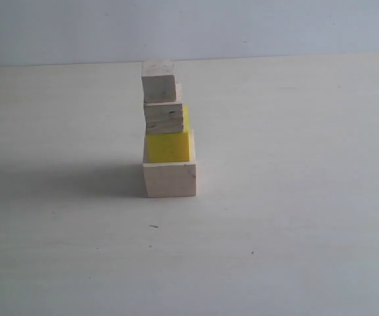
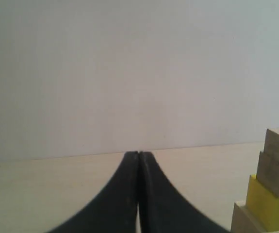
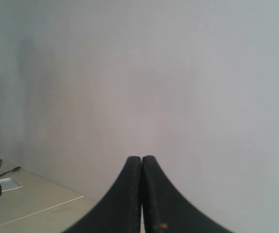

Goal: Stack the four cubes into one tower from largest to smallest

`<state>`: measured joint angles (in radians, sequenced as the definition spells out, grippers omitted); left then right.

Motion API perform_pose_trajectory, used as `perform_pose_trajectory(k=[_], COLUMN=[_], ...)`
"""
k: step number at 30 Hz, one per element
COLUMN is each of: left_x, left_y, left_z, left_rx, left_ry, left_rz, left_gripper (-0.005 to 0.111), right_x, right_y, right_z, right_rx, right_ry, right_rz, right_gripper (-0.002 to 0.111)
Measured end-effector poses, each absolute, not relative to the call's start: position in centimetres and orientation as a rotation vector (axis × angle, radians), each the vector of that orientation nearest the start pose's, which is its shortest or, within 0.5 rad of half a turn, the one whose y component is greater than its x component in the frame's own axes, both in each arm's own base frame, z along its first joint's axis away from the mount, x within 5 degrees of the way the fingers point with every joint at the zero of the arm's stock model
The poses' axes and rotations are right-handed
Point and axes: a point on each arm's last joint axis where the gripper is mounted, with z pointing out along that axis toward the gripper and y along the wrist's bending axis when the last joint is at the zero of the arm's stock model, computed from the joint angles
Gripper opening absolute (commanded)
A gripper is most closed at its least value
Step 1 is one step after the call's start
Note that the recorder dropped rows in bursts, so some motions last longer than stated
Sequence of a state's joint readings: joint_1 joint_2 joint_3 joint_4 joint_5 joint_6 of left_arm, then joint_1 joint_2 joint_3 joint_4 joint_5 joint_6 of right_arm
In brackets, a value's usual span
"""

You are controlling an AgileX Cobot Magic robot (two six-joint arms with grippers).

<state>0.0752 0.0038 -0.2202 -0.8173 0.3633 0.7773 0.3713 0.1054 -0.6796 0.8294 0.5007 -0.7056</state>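
The left gripper (image 2: 138,154) has its jaws pressed together tip to tip and grips no object. The right gripper (image 3: 141,158) is likewise fully closed and empty. The tower (image 1: 168,131) stands on the table (image 1: 294,197), apart from both grippers. The pale wood cube (image 1: 169,180) forms the base, followed upward by the yellow cube (image 1: 169,146), the grainy wood cube (image 1: 163,118) and the small whitish cube (image 1: 158,85).
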Motion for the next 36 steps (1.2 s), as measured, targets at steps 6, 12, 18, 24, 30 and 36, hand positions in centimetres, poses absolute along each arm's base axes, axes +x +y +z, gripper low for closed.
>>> perform_pose_trajectory(k=[6,12,18,24,30,36], left_x=[4.4,4.9,5.4,5.4,5.3,5.3], left_y=[-1.6,0.0,0.2,0.3,0.5,0.7], left_z=[24.9,21.8,19.3,18.3,18.2,18.2], left_rx=[0.107,-0.145,-0.165,-0.173,-0.125,-0.086], left_ry=[1.585,1.729,1.774,1.82,1.83,1.838], left_rz=[-0.115,-0.072,-0.053,-0.05,0.028,0.09], left_gripper=[0.0,0.0,0.0,0.0,0.0,0.0], right_x=[-2.2,-2.2,-2.2,-2.2,-2.2,-2.2], right_y=[2.6,2.6,2.6,2.6,2.6,2.6], right_z=[38.8,38.8,38.8,38.8,38.8,38.8], right_rx=[-0.511,-0.511,-0.511,-0.511,-0.511,-0.511], right_ry=[1.203,1.203,1.203,1.203,1.203,1.203], right_rz=[0.596,0.596,0.596,0.596,0.596,0.596], right_gripper=[0.0,0.0,0.0,0.0,0.0,0.0])
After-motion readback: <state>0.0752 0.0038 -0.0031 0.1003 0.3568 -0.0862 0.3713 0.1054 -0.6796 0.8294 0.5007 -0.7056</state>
